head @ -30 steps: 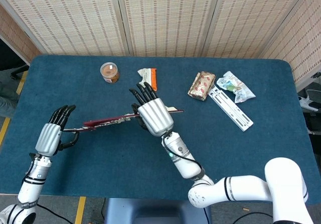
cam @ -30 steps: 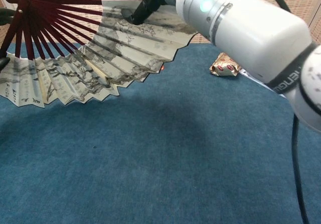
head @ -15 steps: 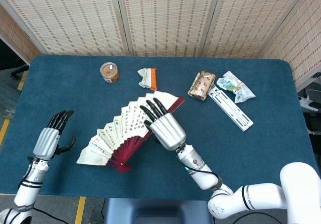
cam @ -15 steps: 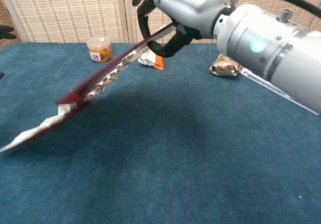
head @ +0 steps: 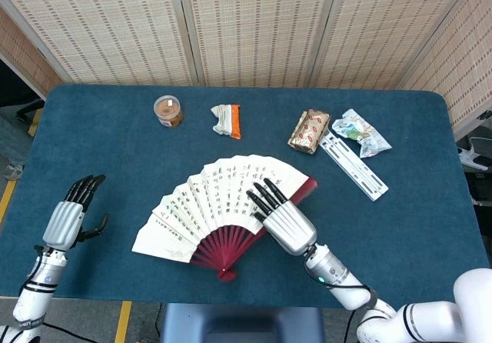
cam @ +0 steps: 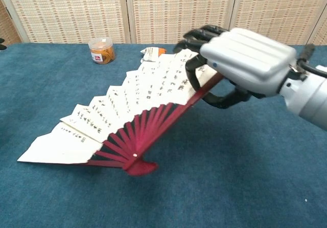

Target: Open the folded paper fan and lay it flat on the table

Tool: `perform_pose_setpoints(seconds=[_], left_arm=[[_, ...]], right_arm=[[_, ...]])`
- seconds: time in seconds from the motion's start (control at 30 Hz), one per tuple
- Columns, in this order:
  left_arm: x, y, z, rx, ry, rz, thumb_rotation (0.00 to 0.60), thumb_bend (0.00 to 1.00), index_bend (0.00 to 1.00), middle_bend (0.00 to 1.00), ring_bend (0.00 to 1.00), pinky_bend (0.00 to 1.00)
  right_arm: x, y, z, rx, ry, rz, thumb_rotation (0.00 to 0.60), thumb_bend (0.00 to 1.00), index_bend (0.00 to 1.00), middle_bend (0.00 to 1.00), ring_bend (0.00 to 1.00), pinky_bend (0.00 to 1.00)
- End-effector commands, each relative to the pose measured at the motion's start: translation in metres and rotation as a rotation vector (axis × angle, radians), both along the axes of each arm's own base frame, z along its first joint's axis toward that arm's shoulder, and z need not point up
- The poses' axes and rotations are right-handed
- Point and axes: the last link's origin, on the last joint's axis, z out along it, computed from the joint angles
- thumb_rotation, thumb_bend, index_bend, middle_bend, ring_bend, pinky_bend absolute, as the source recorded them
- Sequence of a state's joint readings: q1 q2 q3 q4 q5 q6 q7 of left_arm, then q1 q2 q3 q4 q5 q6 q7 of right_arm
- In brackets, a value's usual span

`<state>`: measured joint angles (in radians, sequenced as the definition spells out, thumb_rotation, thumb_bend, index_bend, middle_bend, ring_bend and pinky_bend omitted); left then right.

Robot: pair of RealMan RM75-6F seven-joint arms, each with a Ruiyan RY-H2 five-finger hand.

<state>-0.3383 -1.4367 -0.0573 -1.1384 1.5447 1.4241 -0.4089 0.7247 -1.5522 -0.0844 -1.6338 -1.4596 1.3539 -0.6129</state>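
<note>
Since half a second ago, one paper fan (head: 223, 208) has come lower and spread wider, its pivot end now above the blue table (head: 115, 135) near the front edge. One right hand (head: 283, 218) grips its right outer rib, that edge tilted up off the cloth. One left hand (head: 71, 216) hangs empty, fingers apart, well left of it. Behind lie one small jar (head: 167, 111), three wrapped snacks and one white strip (head: 354, 166).
</note>
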Motion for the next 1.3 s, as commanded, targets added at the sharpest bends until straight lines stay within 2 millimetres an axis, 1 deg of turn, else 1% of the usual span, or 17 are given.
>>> perform_pose_setpoints(seconds=[0.03, 0.1, 0.13, 0.17, 0.2, 0.3, 0.37, 0.47, 0.6, 0.7, 0.8, 0.87, 0.97, 1.0, 1.07, 1.17, 1.3], left_arm=[[-0.002, 0.0, 0.001, 0.003, 0.0, 0.004, 0.6, 0.44, 0.0, 0.06, 0.01, 0.07], [-0.004, 0.0, 0.001, 0.008, 0.001, 0.012, 0.6, 0.44, 0.0, 0.06, 0.01, 0.07], [-0.005, 0.001, 0.001, 0.009, -0.001, 0.017, 0.6, 0.44, 0.0, 0.06, 0.01, 0.07], [-0.007, 0.001, 0.0, 0.009, -0.003, 0.025, 0.6, 0.44, 0.0, 0.06, 0.01, 0.07], [-0.008, 0.002, -0.001, 0.007, -0.005, 0.031, 0.6, 0.44, 0.0, 0.06, 0.01, 0.07], [-0.013, 0.003, -0.002, 0.001, -0.009, 0.053, 0.6, 0.44, 0.0, 0.06, 0.01, 0.07], [-0.016, 0.003, -0.002, -0.001, -0.012, 0.064, 0.6, 0.44, 0.0, 0.06, 0.01, 0.07], [-0.019, 0.002, -0.001, -0.002, -0.018, 0.067, 0.6, 0.44, 0.0, 0.06, 0.01, 0.07], [-0.02, -0.003, 0.001, -0.013, -0.034, 0.061, 0.6, 0.44, 0.0, 0.05, 0.01, 0.07], [-0.02, -0.01, 0.004, -0.026, -0.05, 0.052, 0.6, 0.44, 0.0, 0.01, 0.0, 0.07], [-0.019, -0.023, 0.014, -0.02, -0.052, 0.032, 0.6, 0.43, 0.0, 0.0, 0.0, 0.07], [-0.019, -0.034, 0.024, 0.0, -0.031, 0.014, 0.6, 0.43, 0.0, 0.0, 0.0, 0.07], [-0.024, -0.053, 0.036, 0.003, 0.034, 0.035, 0.6, 0.43, 0.0, 0.0, 0.0, 0.06], [-0.024, -0.057, 0.039, 0.0, 0.076, 0.039, 0.6, 0.43, 0.0, 0.0, 0.0, 0.06], [-0.024, -0.066, 0.046, 0.023, 0.16, 0.04, 0.6, 0.43, 0.0, 0.0, 0.0, 0.05], [-0.02, -0.074, 0.051, 0.08, 0.222, 0.023, 0.6, 0.44, 0.0, 0.0, 0.0, 0.03], [-0.011, -0.079, 0.059, 0.147, 0.244, -0.02, 0.6, 0.44, 0.0, 0.0, 0.0, 0.03]], right_arm=[[-0.035, 0.01, -0.001, 0.0, 0.028, -0.032, 0.6, 0.68, 0.48, 0.11, 0.0, 0.0], [-0.054, 0.014, -0.004, 0.017, 0.057, -0.065, 0.6, 0.65, 0.19, 0.08, 0.0, 0.0], [-0.06, 0.017, -0.006, 0.029, 0.065, -0.081, 0.6, 0.62, 0.11, 0.06, 0.0, 0.0], [-0.068, 0.02, -0.008, 0.044, 0.072, -0.099, 0.6, 0.54, 0.02, 0.03, 0.0, 0.0], [-0.073, 0.022, -0.01, 0.051, 0.078, -0.11, 0.6, 0.46, 0.0, 0.01, 0.0, 0.0], [-0.091, 0.026, -0.014, 0.06, 0.137, -0.155, 0.6, 0.27, 0.0, 0.0, 0.0, 0.0], [-0.101, 0.028, -0.015, 0.074, 0.198, -0.191, 0.6, 0.18, 0.0, 0.0, 0.0, 0.0], [-0.108, 0.035, -0.008, 0.095, 0.275, -0.216, 0.6, 0.13, 0.0, 0.0, 0.0, 0.0], [-0.118, 0.045, 0.007, 0.128, 0.362, -0.251, 0.6, 0.11, 0.0, 0.0, 0.0, 0.0], [-0.124, 0.054, 0.02, 0.147, 0.394, -0.282, 0.6, 0.11, 0.0, 0.0, 0.0, 0.0], [-0.121, 0.057, 0.046, 0.093, 0.313, -0.329, 0.6, 0.11, 0.0, 0.0, 0.0, 0.0], [-0.119, 0.059, 0.075, -0.005, 0.217, -0.359, 0.6, 0.11, 0.0, 0.0, 0.0, 0.0], [-0.13, 0.071, 0.114, -0.154, 0.118, -0.434, 0.6, 0.11, 0.0, 0.0, 0.0, 0.0], [-0.133, 0.076, 0.123, -0.187, 0.085, -0.463, 0.6, 0.11, 0.0, 0.0, 0.0, 0.0], [-0.144, 0.09, 0.139, -0.239, 0.009, -0.524, 0.6, 0.11, 0.0, 0.0, 0.0, 0.0], [-0.162, 0.104, 0.158, -0.31, -0.09, -0.568, 0.6, 0.11, 0.0, 0.0, 0.0, 0.0], [-0.175, 0.105, 0.176, -0.35, -0.103, -0.593, 0.6, 0.11, 0.0, 0.0, 0.0, 0.0]])
